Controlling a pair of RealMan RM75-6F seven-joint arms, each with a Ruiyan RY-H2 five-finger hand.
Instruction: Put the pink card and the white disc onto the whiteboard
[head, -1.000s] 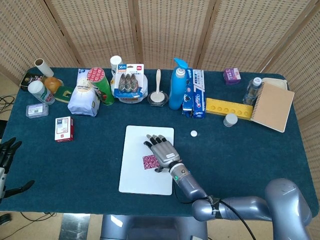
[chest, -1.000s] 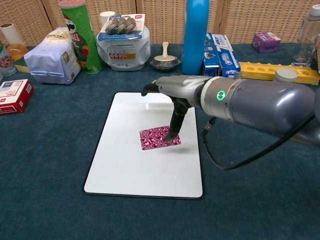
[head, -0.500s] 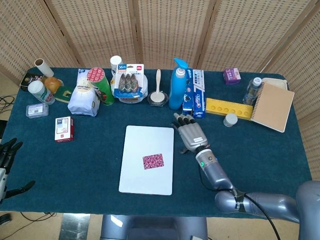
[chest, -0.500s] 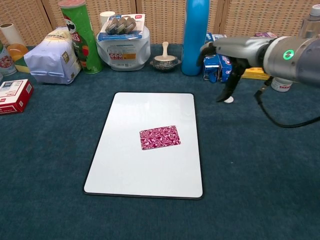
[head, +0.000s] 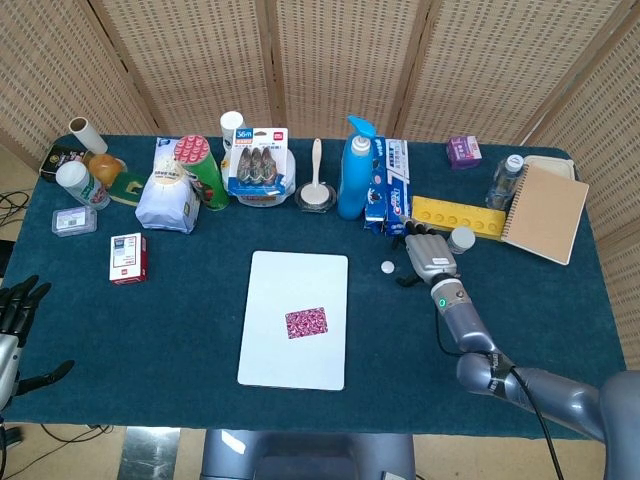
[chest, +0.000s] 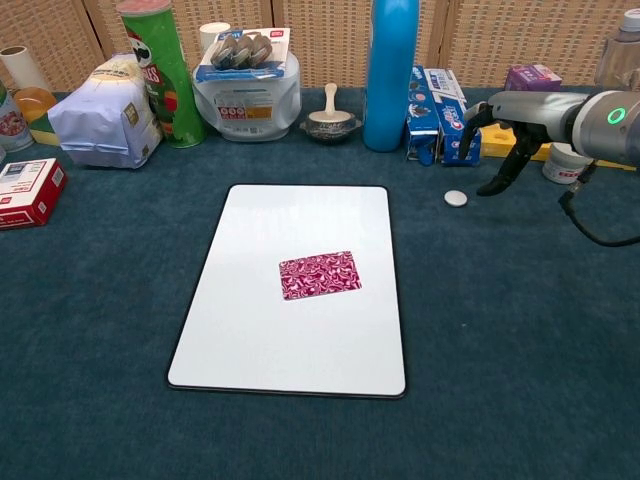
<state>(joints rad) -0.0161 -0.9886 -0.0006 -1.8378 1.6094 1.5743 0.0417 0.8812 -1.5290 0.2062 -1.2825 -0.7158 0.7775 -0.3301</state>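
Pink card is lying flat on the whiteboard, near its middle, slightly toward the board's right edge. White disc is off the whiteboard, on the blue tablecloth just past the board's upper right corner, not touching it.

Your right hand sits just to the right of the disc, beyond the whiteboard's right side. Fingers point down toward the cloth, loosely apart, nothing between them. From the chest view one fingertip looks close to the cloth, near the disc but apart from it; contact with the cloth I can't tell.

Your left hand is far to the left of the whiteboard, over the table's left end, fingers spread, holding nothing.

Behind the whiteboard: blue bottle and toothpaste box near the back right corner, chips can and white bag toward the back left. Red box is well left of the board. Yellow block and notebook are far right of it.
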